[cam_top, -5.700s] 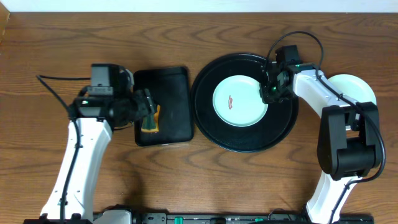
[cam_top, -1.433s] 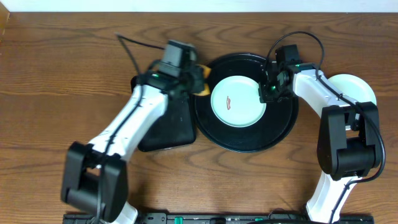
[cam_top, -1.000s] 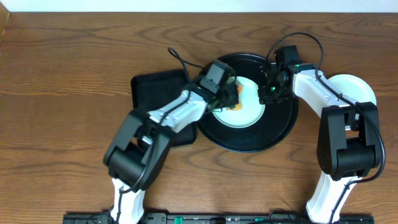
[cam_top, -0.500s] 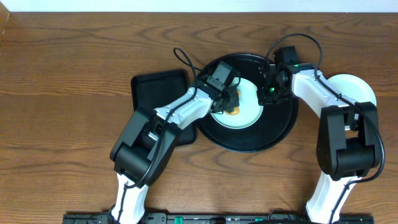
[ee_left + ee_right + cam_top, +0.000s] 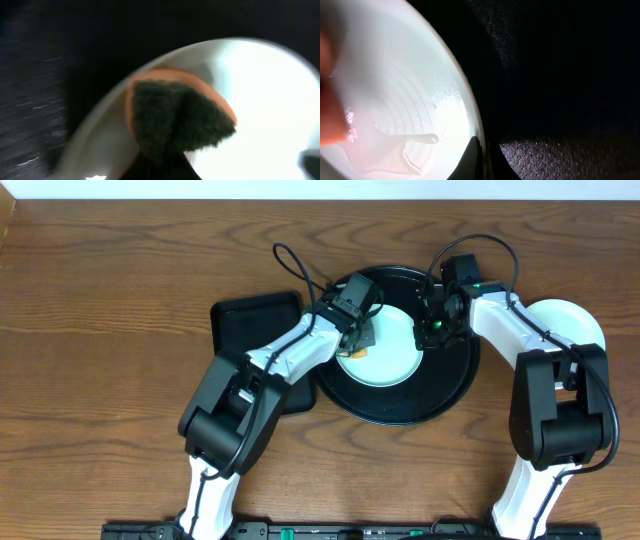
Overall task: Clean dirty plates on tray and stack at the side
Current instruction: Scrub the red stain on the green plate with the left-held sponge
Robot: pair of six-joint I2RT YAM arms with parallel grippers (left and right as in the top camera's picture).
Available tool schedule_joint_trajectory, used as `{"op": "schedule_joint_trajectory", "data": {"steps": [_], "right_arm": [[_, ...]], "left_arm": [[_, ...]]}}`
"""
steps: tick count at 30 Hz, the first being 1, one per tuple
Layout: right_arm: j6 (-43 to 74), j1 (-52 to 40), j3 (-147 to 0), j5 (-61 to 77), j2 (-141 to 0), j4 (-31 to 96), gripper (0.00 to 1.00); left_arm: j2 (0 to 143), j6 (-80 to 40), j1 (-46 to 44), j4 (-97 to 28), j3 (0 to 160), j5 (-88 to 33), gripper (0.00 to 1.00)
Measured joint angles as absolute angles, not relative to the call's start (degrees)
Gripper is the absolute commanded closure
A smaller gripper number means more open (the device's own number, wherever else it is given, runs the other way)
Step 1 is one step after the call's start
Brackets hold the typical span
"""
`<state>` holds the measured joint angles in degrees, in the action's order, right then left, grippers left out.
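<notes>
The left gripper (image 5: 358, 330) has its jaws clamped on a sponge (image 5: 175, 125), dark green scouring face up over an orange body. The sponge is pressed onto the left part of a pale mint-white plate (image 5: 395, 360). That plate lies flat at the middle of the round black tray (image 5: 400, 408), and no reddish streak shows on its uncovered surface.

The right gripper (image 5: 433, 330) is at the plate's right rim, still inside the tray. Its wrist view shows two dark fingertips, one on each side of the rim, so those jaws seem to pinch the plate.

A film of water and small droplets lie on the plate near that rim. The plate therefore looks stiff, light and slippery, likely to skate on the tray under a sideways scrub. The raised rim is probably the best hold, with one finger over and one under, since the flat wet centre offers nothing to grip. The sponge is soft and should yield under pressure.

Left of the tray, touching it or nearly so, sits a rectangular black tray (image 5: 250, 325). Right of the tray, another pale plate (image 5: 580, 315) rests on the wooden table (image 5: 100, 280), partly under the right arm.
</notes>
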<state>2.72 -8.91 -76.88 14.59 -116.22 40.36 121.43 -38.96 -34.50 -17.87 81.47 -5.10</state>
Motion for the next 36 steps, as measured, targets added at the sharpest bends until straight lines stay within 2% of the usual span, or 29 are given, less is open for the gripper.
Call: {"op": "schedule_joint_trajectory", "data": {"steps": [4,10,17,21,23,29,36], "right_arm": [[2.7,-8.9,-76.9,14.6,-116.2,40.4,0.99],[2.7,-8.9,-76.9,14.6,-116.2,40.4,0.99],[2.7,-8.9,-76.9,14.7,-116.2,40.4,0.99],[2.7,-8.9,-76.9,14.8,-116.2,40.3,0.99],[2.7,-8.9,-76.9,14.8,-116.2,40.3,0.99],[2.8,-9.2,-76.9,15.7,-116.2,40.4,0.99],[2.8,-9.9,-76.9,17.2,-116.2,40.2,0.99]], "left_arm": [[122.9,-42.9,-36.3,-12.1,81.5,-10.6,0.92],[123.2,-45.2,-38.9,-12.6,81.6,-15.2,0.92],[122.8,-45.0,-37.0,-25.2,84.0,-19.2,0.93],[121.9,-41.9,-35.8,-36.9,86.3,-9.6,0.93],[121.9,-39.9,-35.7,-38.9,87.2,-2.6,0.92],[122.7,-32.0,-36.7,-37.0,87.9,11.7,0.92],[122.9,-28.6,-36.9,-37.3,88.1,16.7,0.92]]}}
